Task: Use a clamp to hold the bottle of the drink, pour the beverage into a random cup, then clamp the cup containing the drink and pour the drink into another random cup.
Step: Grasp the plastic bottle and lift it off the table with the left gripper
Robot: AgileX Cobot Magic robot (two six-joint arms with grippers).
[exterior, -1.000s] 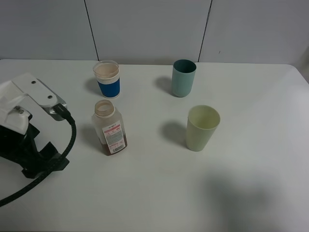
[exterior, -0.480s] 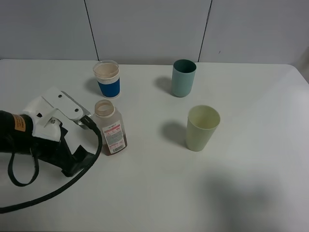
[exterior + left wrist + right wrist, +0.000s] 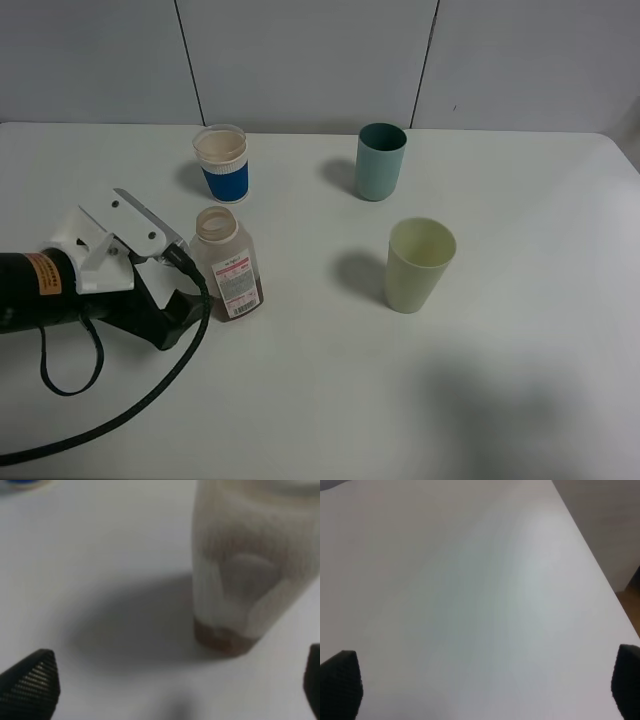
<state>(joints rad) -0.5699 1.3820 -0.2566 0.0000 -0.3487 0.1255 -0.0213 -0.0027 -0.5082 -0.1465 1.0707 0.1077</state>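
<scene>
Now, on the white table (image 3: pixel 520 360) we log three cups and one bottle, all upright.

The bottle (image 3: pixel 228 262) stands in the left half of the table, about midway between the far and near edges. Its wide neck is uncapped. The beverage (image 3: pixel 222 641) shows as a thin brown band at the very bottom.

Left gripper (image 3: pixel 172 690): it sits low over the table, on the bottle's side toward the left edge. The jaws are released and spread wide, with nothing between them. In the left wrist view the bottle is blurred and stands just ahead of the dark fingertips (image 3: pixel 32 682), beyond the gap rather than inside it. From the high camera the black arm (image 3: pixel 30 300) ends just beside the bottle. We cannot tell whether it touches.

Right gripper (image 3: pixel 484 685): it is out of the high view. Its own wrist camera shows both tips spread wide over bare table near an edge, gripping nothing.

Yellow-green tumbler (image 3: pixel 418 268): it stands near the table's middle, a little toward the right edge and well apart from the bottle.

Teal tumbler (image 3: pixel 380 162): it stands toward the far edge, beyond the yellow-green one and apart from it.

White cup with blue band (image 3: pixel 222 165): it stands toward the far edge, just beyond the bottle, not touching it.
</scene>
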